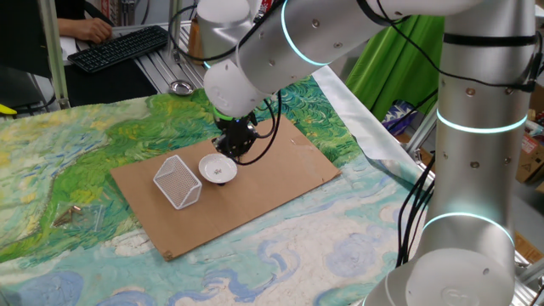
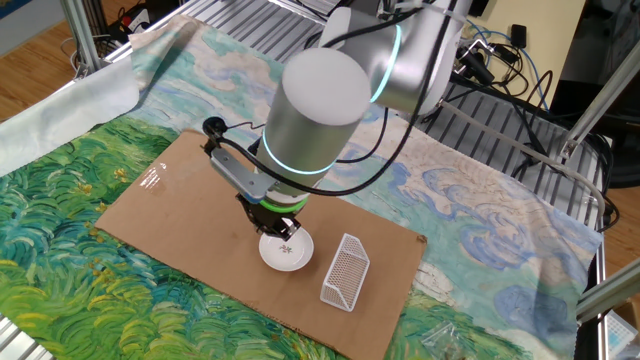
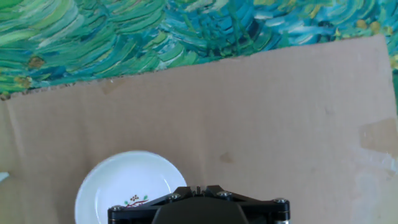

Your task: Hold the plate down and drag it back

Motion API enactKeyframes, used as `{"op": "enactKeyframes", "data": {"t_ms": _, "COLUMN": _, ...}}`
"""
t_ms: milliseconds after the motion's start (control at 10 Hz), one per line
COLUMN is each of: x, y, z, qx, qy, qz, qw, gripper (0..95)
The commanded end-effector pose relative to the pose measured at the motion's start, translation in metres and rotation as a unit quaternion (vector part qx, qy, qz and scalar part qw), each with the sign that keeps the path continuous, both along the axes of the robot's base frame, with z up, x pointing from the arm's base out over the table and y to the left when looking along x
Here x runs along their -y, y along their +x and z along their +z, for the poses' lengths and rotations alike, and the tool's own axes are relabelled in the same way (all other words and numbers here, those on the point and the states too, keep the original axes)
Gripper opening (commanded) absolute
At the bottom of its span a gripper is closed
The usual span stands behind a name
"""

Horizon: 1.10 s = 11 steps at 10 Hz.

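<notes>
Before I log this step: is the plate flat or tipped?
Flat: the plate sits rim-up on the cardboard, its whole round rim showing.

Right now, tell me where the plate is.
In one fixed view the plate lies on the cardboard sheet, just right of the wire-mesh basket, below the gripper.

plate (image 1: 218, 169): small, round, white, shallow, raised rim
centre: tiny dark sprig-like mark
pose: flat, right way up
spot: on the brown cardboard sheet, just beside a white mesh basket
</notes>
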<state>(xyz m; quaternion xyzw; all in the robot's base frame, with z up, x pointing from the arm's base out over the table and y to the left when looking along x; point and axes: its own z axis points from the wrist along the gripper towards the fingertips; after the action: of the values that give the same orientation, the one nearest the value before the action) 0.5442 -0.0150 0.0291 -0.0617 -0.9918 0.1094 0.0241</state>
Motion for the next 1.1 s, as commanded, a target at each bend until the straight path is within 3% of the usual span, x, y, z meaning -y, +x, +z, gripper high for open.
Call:
{"op": "enactKeyframes", "data": {"t_ms": 100, "x": -0.002, "y": -0.002, "z": 0.007, "qx": -0.002, "qy": 0.010, "qz": -0.006, "qw": 0.9999, "gripper": 0.0}}
{"op": "enactKeyframes", "data": {"t_ms": 300, "x": -0.011, "y": -0.006, "z": 0.012, "qx": -0.003, "qy": 0.028, "qz": -0.025, "qw": 0.9993, "gripper": 0.0}}
{"op": "enactKeyframes", "data": {"t_ms": 500, "x": -0.024, "y": -0.007, "z": 0.009, "qx": 0.004, "qy": 0.058, "qz": -0.057, "qw": 0.9967, "gripper": 0.0}}
{"op": "enactKeyframes", "data": {"t_ms": 1100, "x": -0.036, "y": -0.007, "z": -0.005, "qx": 0.007, "qy": 0.077, "qz": -0.074, "qw": 0.9942, "gripper": 0.0}}
